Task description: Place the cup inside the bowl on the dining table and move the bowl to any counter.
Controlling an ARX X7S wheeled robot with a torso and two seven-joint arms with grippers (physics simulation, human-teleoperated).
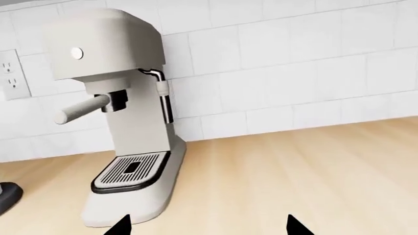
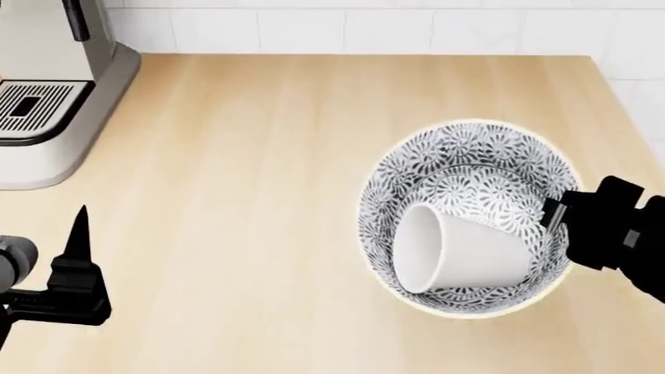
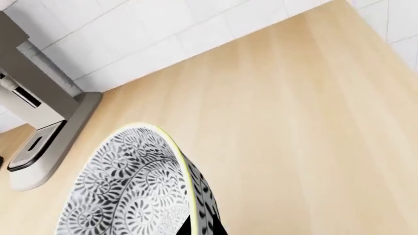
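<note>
Toward the bench's (image 2: 260, 156) right edge sits the bowl (image 2: 468, 156), the cup (image 2: 457, 253) lying on its side inside it. The right gripper (image 2: 556, 214) has its jaws clamped on the bowl's right rim. The left gripper (image 2: 78, 234) hovers near the front-left, jaws spread and empty. A coffee machine (image 1: 121, 112) stands at the back-left corner against the tiled wall (image 1: 294, 58).

head view overhead, wrists low, apparently near counter (image 2: 270, 156)

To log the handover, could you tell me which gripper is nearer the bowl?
The right gripper: it is at the bowl's rim, on its right side. The left gripper hangs well off to the bowl's left, over bare counter.
</note>
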